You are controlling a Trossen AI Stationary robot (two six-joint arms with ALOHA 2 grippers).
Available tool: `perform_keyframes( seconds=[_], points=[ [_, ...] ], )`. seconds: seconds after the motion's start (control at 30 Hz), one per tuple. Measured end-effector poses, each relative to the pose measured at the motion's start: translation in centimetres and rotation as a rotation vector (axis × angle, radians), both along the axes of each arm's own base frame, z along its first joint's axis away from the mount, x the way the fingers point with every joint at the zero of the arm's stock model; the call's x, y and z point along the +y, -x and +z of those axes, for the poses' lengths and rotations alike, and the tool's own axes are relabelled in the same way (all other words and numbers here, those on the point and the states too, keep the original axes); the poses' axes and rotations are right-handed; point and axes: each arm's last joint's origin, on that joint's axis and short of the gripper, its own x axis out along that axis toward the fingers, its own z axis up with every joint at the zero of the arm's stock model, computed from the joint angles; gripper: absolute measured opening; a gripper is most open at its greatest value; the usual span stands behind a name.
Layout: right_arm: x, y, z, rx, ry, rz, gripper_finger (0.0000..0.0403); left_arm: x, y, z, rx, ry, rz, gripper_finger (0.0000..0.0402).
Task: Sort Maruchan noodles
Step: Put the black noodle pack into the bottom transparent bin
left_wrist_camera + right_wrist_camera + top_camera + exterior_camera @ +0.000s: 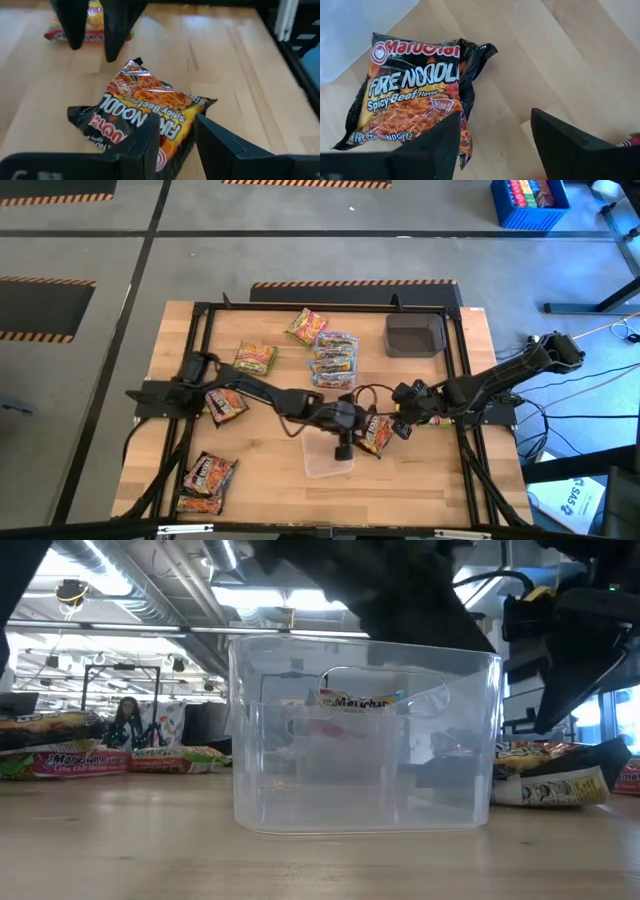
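- Clear plastic tub (365, 735) stands nearest the low camera, empty, near the table's front edge.
- Dark crinkly "Fire Noodle" packet (412, 92) lies flat on the wood just right of that tub.
- Right gripper (492, 145) hovers beside the packet, jaws apart, holding nothing.
- Left gripper (175, 145) has its jaws partly open well above the table, holding nothing.

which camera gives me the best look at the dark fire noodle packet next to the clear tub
The right wrist view: the dark fire noodle packet fills it, label readable. The left wrist view shows it upside down, the high view tiny beside the clear tub, the low view edge-on.
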Motion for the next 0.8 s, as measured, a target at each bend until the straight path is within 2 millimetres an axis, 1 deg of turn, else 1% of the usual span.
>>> perform_keyframes(
  seconds=[0.17, 0.27, 0.33, 0.47, 0.53, 0.8],
  points=[
    [0.0, 0.0, 0.0, -0.003, 0.018, 0.001, 0.0208, -0.2, -2.1, -1.2, 0.061, -0.007, 0.002, 0.0117],
    [-0.1, 0.0, 0.0, -0.005, 0.023, -0.003, 0.0205, -0.4, -3.0, -2.7, 0.081, -0.008, 0.004, 0.0117],
    [-0.1, 0.0, 0.0, -0.007, 0.020, -0.010, 0.0205, -0.5, -3.3, -4.0, 0.108, -0.008, 0.007, 0.0117],
    [-0.1, 0.0, 0.0, -0.012, 0.010, -0.026, 0.0205, -0.5, -3.5, -5.3, 0.128, -0.021, 0.006, 0.0117],
    [-0.1, 0.0, 0.0, -0.013, 0.008, -0.029, 0.0205, -0.5, -3.6, -5.6, 0.130, -0.020, 0.007, 0.0117],
    [0.1, -0.2, 0.1, -0.030, -0.033, -0.048, 0.0205, -0.5, -3.6, -5.7, 0.134, -0.025, 0.003, 0.0117]
  ],
)
